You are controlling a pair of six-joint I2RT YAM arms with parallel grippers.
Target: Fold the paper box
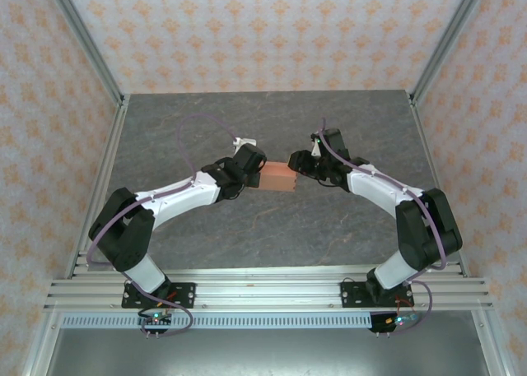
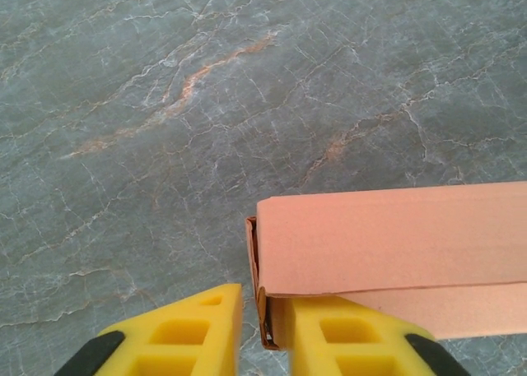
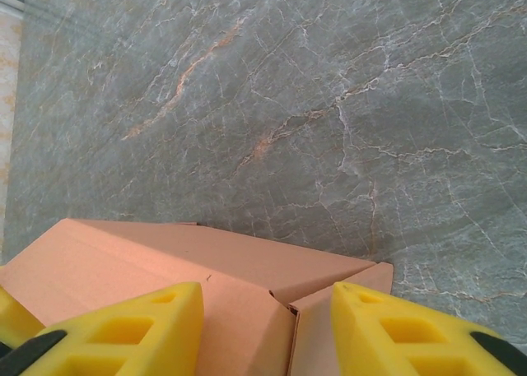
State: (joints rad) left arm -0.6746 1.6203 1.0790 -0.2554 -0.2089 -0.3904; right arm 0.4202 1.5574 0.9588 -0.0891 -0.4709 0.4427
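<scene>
The paper box [image 1: 278, 178], a small salmon-orange carton folded into a closed rectangular shape, sits mid-table between both arms. My left gripper [image 1: 259, 172] is at its left end. In the left wrist view the box's thin end flap [image 2: 262, 310] stands in the narrow gap of that gripper [image 2: 265, 327]; one yellow finger [image 2: 346, 335] touches the card, the other stands just clear, so it is open. My right gripper [image 1: 298, 166] is at the box's right end. In the right wrist view its jaws [image 3: 268, 310] straddle a corner of the box [image 3: 165, 261], still part open.
The grey marbled table [image 1: 272, 129] runs out to patterned walls at the back and sides, with metal frame posts [image 1: 90, 55] at the corners. An aluminium rail [image 1: 263, 290] carries both arm bases along the near edge.
</scene>
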